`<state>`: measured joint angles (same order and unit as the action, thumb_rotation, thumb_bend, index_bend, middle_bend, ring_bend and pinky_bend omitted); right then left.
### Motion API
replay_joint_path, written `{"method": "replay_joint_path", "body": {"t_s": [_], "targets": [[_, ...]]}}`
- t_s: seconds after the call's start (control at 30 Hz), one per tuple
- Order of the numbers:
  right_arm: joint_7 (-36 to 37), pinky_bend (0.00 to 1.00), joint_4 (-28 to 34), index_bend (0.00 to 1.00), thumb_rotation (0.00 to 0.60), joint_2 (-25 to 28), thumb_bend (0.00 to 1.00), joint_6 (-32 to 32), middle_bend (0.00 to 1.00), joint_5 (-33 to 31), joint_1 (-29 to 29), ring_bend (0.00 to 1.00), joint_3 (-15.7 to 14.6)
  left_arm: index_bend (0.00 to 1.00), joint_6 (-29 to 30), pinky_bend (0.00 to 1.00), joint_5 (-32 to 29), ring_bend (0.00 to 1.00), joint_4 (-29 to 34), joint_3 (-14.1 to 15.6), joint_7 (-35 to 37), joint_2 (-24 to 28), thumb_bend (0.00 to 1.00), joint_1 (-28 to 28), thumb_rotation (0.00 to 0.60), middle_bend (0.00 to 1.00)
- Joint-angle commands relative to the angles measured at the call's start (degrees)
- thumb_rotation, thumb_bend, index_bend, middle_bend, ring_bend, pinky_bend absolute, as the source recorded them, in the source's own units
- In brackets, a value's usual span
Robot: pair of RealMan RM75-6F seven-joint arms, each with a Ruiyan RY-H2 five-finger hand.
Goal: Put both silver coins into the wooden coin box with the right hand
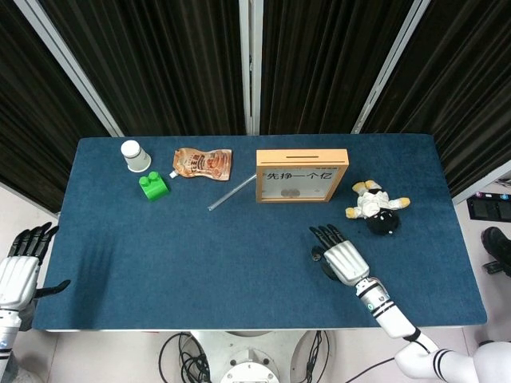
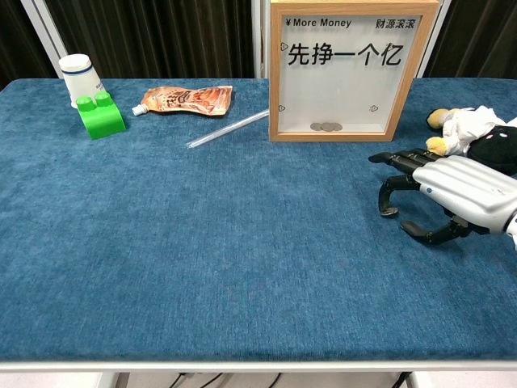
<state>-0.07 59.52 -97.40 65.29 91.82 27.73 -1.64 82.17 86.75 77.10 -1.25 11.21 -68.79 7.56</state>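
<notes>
While the head view looks down on the blue table point(image 1: 200, 263), the right hand point(image 1: 342, 257) lies low on the cloth, dark fingers point(image 1: 326, 234) pointing up toward the wooden coin box point(image 1: 302, 175) well beyond them. Whether anything sits under those fingers can't be told from up here. Just past the hand on its outer side sprawls a plush toy point(image 1: 377, 207). Far across the table from it, the left hand point(image 1: 22, 260) hangs off the table's edge, fingers spread, holding nothing.

Switching to the chest view: right hand point(image 2: 452, 194) hovers close over the cloth, fingers curled down with one fingertip point(image 2: 389, 212) at the surface and the thumb tucked below. A silver coin shows beneath that fingertip; whether the hand pinches it, I cannot tell. Beyond the fingers stands the coin box point(image 2: 353, 69), upright, with three silver coins point(image 2: 326, 126) lying at the bottom behind its window. Further off on the inner side: a clear straw point(image 2: 229, 128), a snack pouch point(image 2: 184, 99), a green block point(image 2: 100, 115) and a paper cup point(image 2: 79, 76).
</notes>
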Motion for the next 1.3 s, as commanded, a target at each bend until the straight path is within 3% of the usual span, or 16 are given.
{"method": "replay_joint_path", "body": {"t_s": [0.03,0.57,1.3], "targets": [[0.1,0.0,-0.5,0.43,0.6,-0.4,0.38,-0.1,0.02,-0.1,0.1,0.0,0.2,0.04,-0.1,0.0,-0.1,0.0,-0.2,0.0,0.3,0.0,0.04,0.0,0.6,0.0],[0.2,0.0,-4.3,0.55,0.6,-3.3,0.39,1.2,0.03,-0.2,0.4,0.0,0.9,0.04,-0.6,0.0,0.3,0.0,-2.0,0.2,2.6,-0.5,0.04,0.3,0.6,0.0],[1.8,0.0,-4.4,0.5,0.6,-2.4,0.37,3.4,0.03,1.1,0.2,0.0,0.3,0.04,-0.3,0.0,0.7,0.0,-1.0,0.2,1.9,-0.2,0.04,0.5,0.6,0.0]]}}
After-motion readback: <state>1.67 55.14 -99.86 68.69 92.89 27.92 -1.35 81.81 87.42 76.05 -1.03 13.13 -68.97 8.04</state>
